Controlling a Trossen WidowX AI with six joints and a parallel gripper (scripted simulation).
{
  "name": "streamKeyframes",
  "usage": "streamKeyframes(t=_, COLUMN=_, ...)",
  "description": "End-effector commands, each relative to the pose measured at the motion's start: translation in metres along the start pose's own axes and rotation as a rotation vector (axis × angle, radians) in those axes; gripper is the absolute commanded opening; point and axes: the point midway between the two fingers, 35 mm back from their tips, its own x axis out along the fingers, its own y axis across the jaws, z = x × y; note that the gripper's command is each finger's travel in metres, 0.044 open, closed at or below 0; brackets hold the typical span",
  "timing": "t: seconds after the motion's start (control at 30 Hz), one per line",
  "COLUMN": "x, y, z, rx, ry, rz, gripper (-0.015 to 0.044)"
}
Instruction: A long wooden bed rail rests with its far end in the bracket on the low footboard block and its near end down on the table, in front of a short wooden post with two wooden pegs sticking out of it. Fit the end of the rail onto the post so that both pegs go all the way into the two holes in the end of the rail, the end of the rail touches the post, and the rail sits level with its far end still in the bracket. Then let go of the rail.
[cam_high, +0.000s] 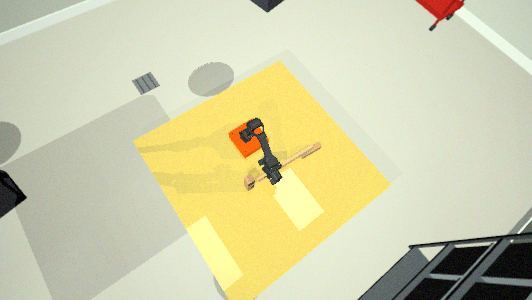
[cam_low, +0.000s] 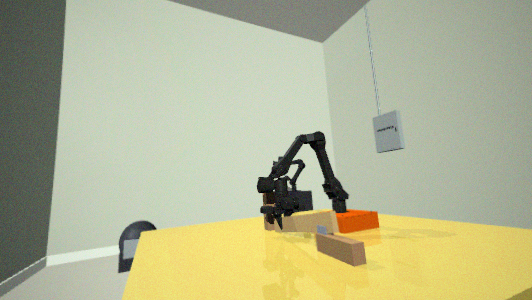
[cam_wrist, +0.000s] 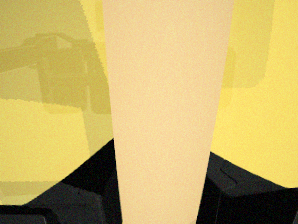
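Observation:
The pale wooden rail (cam_high: 292, 161) (cam_low: 311, 221) (cam_wrist: 165, 90) slopes, its far end up at the blue-grey bracket (cam_low: 322, 229) on the low brown footboard block (cam_low: 341, 249). My gripper (cam_wrist: 147, 142) is shut on the rail close to its post end, one finger on each side. The rail runs straight up through the wrist view. The wooden post (cam_high: 249, 183) stands just beyond the rail's near end, with a small gap between them in the top view. In the exterior view the arm covers most of the post and the rail's near end. The pegs and holes cannot be made out.
The orange base block (cam_high: 244, 146) (cam_low: 357, 220) stands beside the rail under the arm's foot. The yellow table top (cam_high: 345, 185) (cam_low: 200, 260) carries the post, the block and the arm. The arm reaches over the rail from its base side.

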Motion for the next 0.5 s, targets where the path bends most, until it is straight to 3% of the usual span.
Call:
streamKeyframes(t=0.0, x=-0.0027, y=0.0002, z=0.0001, rx=-0.002, ry=0.003, rz=0.001, gripper=0.0000)
streamKeyframes(t=0.47, x=-0.0097, y=-0.0006, z=0.0002, rx=-0.002, ry=0.003, rz=0.000, gripper=0.0000)
